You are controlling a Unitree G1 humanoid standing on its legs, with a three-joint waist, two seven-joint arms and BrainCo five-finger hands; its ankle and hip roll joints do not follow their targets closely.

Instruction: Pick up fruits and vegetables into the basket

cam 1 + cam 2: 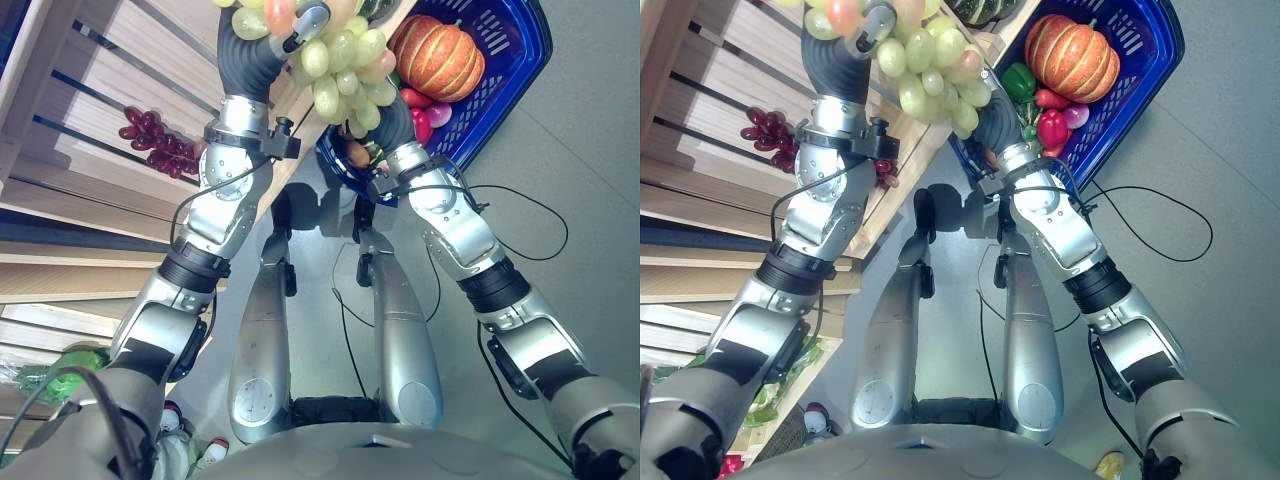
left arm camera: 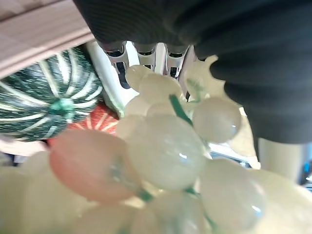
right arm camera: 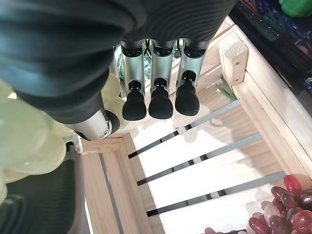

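A bunch of pale green grapes point(image 1: 345, 65) hangs at the top middle, between the wooden shelf and the blue basket point(image 1: 530, 50). My left hand point(image 1: 303, 22) is open at the top of the bunch. In the left wrist view the grapes point(image 2: 165, 151) press right against its fingers point(image 2: 146, 51). My right hand point(image 1: 396, 122) sits just below and behind the bunch, by the basket's near rim. Its fingers point(image 3: 156, 83) are shut over a wooden crate and hold the bunch. The basket holds an orange pumpkin point(image 1: 438, 55), a red pepper point(image 1: 1052, 128) and a green pepper point(image 1: 1018, 80).
A bunch of dark purple grapes point(image 1: 155, 140) lies on the slatted wooden shelf point(image 1: 100, 90) to the left. A striped dark green squash point(image 2: 44, 97) sits near the pumpkin. Bagged greens point(image 1: 50, 375) lie at the lower left. Grey floor spreads to the right.
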